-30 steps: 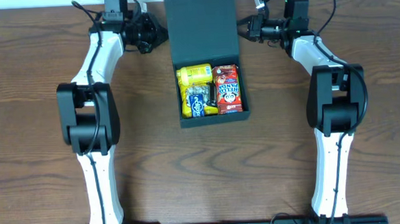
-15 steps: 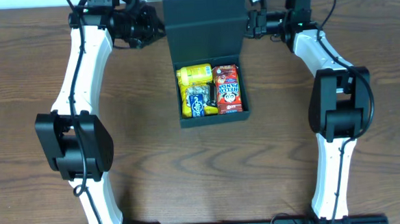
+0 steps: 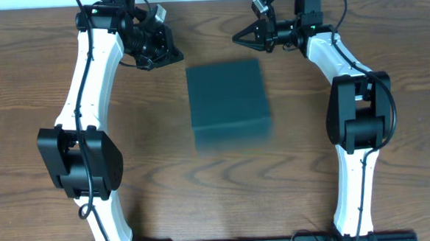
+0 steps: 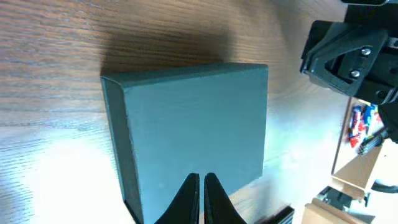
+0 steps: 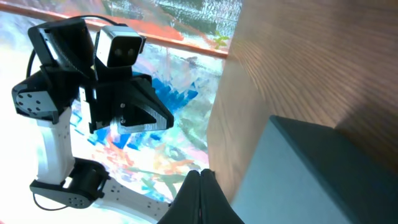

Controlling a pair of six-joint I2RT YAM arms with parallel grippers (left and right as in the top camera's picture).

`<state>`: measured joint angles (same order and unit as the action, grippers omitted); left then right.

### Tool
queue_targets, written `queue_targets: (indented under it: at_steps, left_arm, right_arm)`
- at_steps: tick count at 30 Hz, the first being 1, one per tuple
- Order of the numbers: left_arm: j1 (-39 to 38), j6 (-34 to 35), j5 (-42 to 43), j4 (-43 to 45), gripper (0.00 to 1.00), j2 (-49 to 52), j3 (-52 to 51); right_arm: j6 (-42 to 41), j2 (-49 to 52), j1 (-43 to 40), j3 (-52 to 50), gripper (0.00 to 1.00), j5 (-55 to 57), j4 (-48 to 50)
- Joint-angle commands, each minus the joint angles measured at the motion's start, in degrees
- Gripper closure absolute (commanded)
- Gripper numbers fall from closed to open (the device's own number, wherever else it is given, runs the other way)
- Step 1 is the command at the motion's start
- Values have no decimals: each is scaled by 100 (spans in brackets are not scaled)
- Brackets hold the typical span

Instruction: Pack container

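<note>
The container [image 3: 227,101], a dark charcoal-teal square box, sits at the middle of the table with its flap lid down, so its contents are hidden. It also shows in the left wrist view [image 4: 193,124] and the right wrist view [image 5: 311,177]. My left gripper [image 3: 173,55] is shut and empty, just beyond the box's far left corner; its fingertips [image 4: 201,180] show over the lid. My right gripper [image 3: 237,38] is shut and empty, beyond the box's far right corner; its fingertips [image 5: 199,175] show beside the box edge.
The brown wooden table [image 3: 45,107] surrounds the box. The table's far edge [image 3: 209,1] lies just behind both grippers. Both white arms reach in from the near side, left [image 3: 88,90] and right [image 3: 349,76].
The lid, open a second ago over yellow, blue and red snack packs, has swung down shut. Both grippers moved from the lid's sides; the right one swung left.
</note>
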<state>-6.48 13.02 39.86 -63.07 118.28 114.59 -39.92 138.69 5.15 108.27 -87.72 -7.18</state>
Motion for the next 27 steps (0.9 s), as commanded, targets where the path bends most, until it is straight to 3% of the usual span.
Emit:
queue_targets:
  at_steps: [1, 12, 21, 27]
  left_arm:
    - [4, -146, -166, -11, 94, -186, 109]
    - [9, -57, -807, 70, 94, -269, 109]
    - [4, -20, -2205, -37, 94, -1226, 109]
    - [4, -330, -2249, -542, 94, -2162, 107]
  right_arm:
    - [61, -122, -63, 90, 98, 175, 146]
    - [597, -199, -306, 92, 98, 2734, -7]
    - [2435, -1405, -278, 92, 98, 6389, -2129]
    - [3084, -2638, -280, 92, 98, 6887, -3202]
